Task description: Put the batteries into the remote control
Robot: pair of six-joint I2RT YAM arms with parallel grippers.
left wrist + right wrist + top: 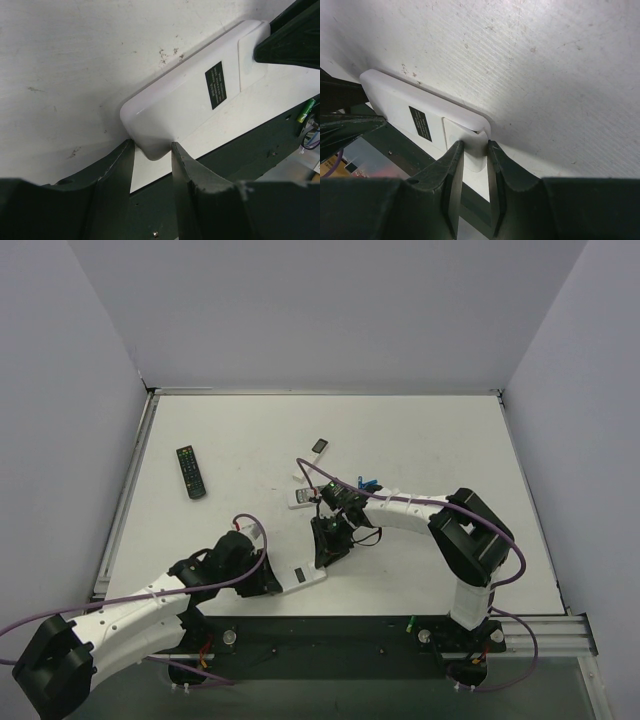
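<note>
The remote control lies white back up near the table's front edge, its black label showing. My left gripper is part open around one rounded corner of the remote control. My right gripper comes down on the other end and is shut on the battery cover, which sticks out a little past the remote's end. From above, the left gripper and the right gripper are at opposite ends. Blue batteries lie behind the right arm. A green battery lies on the dark front rail.
A long black remote lies at the left. A white remote and a small dark piece sit behind the work spot. The dark front rail runs just below the held remote. White walls close in the table.
</note>
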